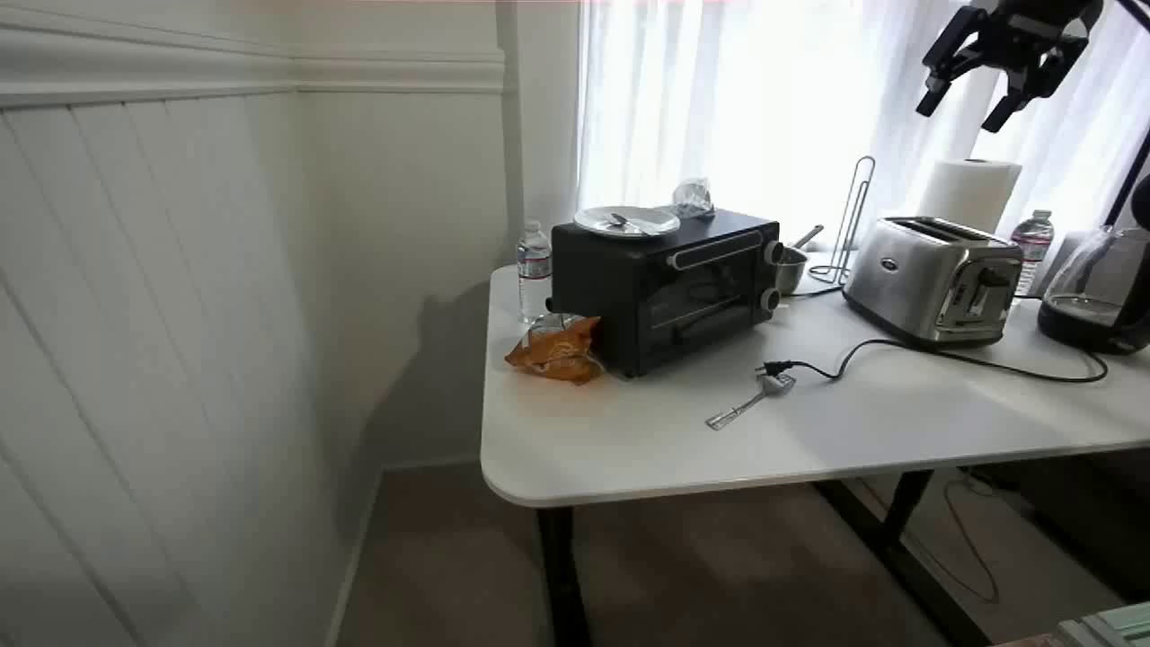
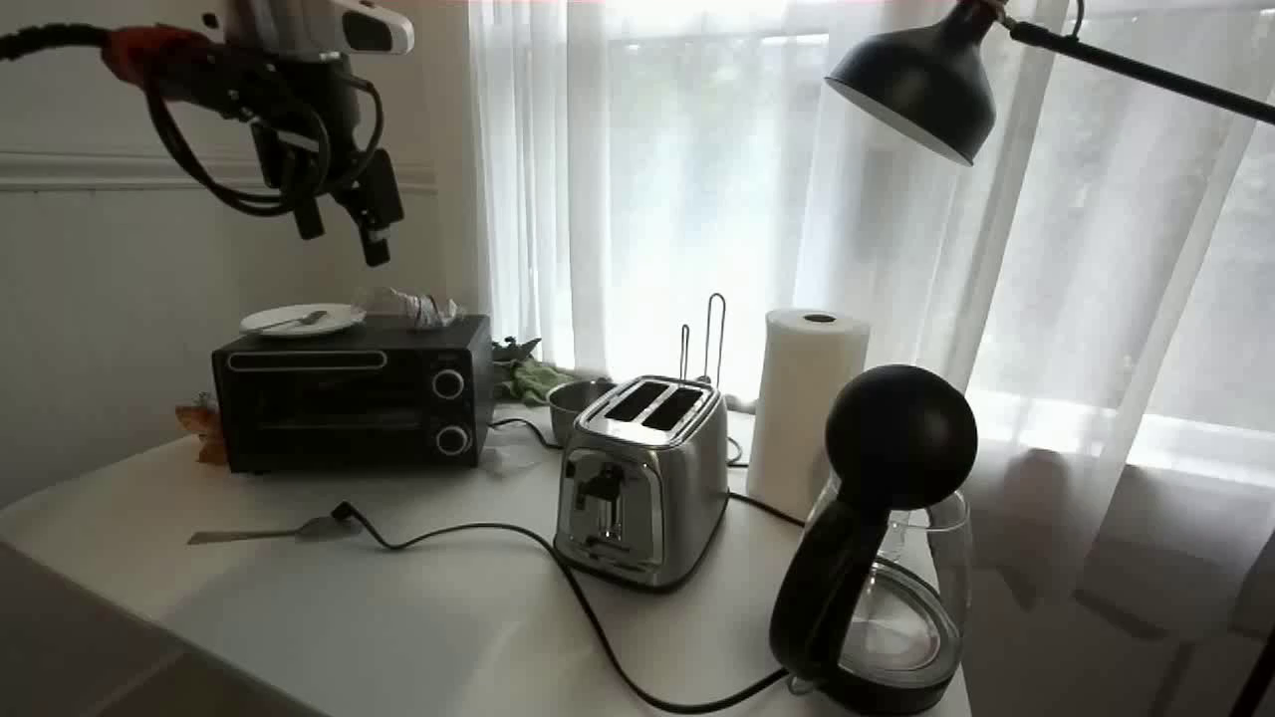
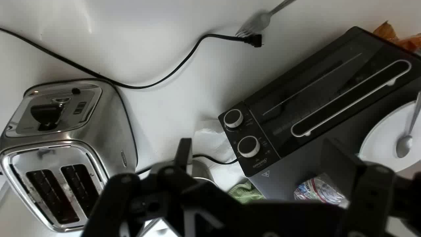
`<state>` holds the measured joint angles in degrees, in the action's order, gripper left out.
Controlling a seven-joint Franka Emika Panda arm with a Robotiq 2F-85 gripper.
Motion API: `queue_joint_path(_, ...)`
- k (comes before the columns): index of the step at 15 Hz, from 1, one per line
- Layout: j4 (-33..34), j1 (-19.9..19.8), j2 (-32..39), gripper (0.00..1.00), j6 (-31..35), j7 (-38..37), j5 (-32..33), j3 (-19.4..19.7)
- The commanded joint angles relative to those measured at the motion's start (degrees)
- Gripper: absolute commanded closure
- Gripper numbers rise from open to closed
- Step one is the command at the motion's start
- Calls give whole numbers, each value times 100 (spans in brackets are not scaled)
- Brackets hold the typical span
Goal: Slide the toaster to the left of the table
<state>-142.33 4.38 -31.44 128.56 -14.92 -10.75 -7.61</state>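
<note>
The silver two-slot toaster (image 1: 907, 279) stands upright on the white table (image 1: 611, 440). In an exterior view (image 2: 687, 488) the toaster is between the black oven and the glass kettle. Its black cord (image 2: 478, 525) runs loose on the tabletop, its plug lying by a fork. My gripper (image 1: 966, 108) is open and empty, high above the table. It also shows in an exterior view (image 2: 344, 236), raised above the things on the table. In the wrist view the toaster (image 3: 108, 112) is at the left, outside the spread fingers (image 3: 260, 151), and the oven lies below them.
A black toaster oven (image 1: 701, 296) bears a plate (image 1: 620, 220) and a crumpled plastic wrap. An orange bag (image 1: 557, 352), a bottle (image 1: 535, 270), a fork (image 1: 750, 402), a metal pot (image 1: 791, 270), a paper towel roll (image 2: 807, 408) and a kettle (image 2: 896, 617) surround it. A lamp (image 2: 921, 80) overhangs.
</note>
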Motion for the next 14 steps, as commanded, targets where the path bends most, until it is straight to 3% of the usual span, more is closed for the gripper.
queue_joint_path(1,9,3,1,0,-10,-2,5,5)
queue_joint_path(10,10,3,0,0,-10,-2,5,5)
queue_joint_path(14,109,-447,230,0,-4,-37,433,162)
